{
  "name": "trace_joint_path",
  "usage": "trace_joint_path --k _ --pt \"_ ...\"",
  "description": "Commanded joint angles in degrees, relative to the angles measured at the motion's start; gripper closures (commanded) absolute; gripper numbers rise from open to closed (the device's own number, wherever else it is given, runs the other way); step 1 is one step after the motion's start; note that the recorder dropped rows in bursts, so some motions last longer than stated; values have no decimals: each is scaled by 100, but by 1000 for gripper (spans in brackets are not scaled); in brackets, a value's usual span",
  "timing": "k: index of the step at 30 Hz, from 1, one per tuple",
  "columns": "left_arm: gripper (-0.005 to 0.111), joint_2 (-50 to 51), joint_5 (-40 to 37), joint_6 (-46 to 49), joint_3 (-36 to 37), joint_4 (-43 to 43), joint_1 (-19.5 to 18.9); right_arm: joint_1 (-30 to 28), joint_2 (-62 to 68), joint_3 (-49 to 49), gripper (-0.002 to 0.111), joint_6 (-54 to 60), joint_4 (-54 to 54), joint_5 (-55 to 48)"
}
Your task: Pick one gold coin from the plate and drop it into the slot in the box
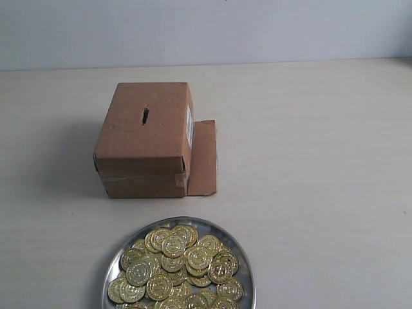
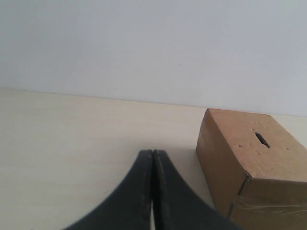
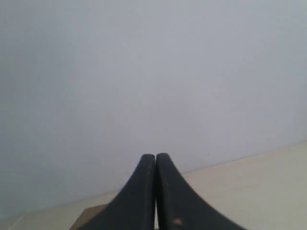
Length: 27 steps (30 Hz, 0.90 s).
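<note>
A brown cardboard box (image 1: 143, 138) stands in the middle of the pale table, with a short dark slot (image 1: 145, 116) in its top. In front of it, at the near edge, a shiny silver plate (image 1: 239, 254) holds a heap of gold coins (image 1: 175, 267). Neither arm shows in the exterior view. In the left wrist view my left gripper (image 2: 153, 152) is shut and empty, with the box (image 2: 254, 165) and its slot (image 2: 261, 139) off to one side. My right gripper (image 3: 155, 156) is shut too, empty, facing the grey wall, with a brown corner of the box (image 3: 88, 214) beside it.
A loose cardboard flap (image 1: 204, 158) lies flat against the box's right side, below a white label (image 1: 189, 125). Bare table stretches to the left and right of the box. A grey wall (image 1: 206, 29) bounds the far edge.
</note>
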<state>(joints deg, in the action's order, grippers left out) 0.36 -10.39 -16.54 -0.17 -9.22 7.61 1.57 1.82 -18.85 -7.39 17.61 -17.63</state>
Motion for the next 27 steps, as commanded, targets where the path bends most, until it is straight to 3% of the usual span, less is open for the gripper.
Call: trace_joint_path --k 1,5,12,21,27 --pt "107 -36 64 -13 17 -37 33 -22 866 -1129 108 2994 2292 -2015" --pt "107 -36 64 -13 17 -37 33 -22 2041 -2007 108 3203 2705 -3512" --pt "107 -36 64 -13 17 -37 33 -22 3556 -2812 108 3734 3176 -4750" --pt "107 -36 64 -13 17 -37 33 -22 4825 -3294 108 4013 3178 -4865" --pt "107 -36 64 -13 17 -37 33 208 5711 -3471 108 5418 3167 -4640"
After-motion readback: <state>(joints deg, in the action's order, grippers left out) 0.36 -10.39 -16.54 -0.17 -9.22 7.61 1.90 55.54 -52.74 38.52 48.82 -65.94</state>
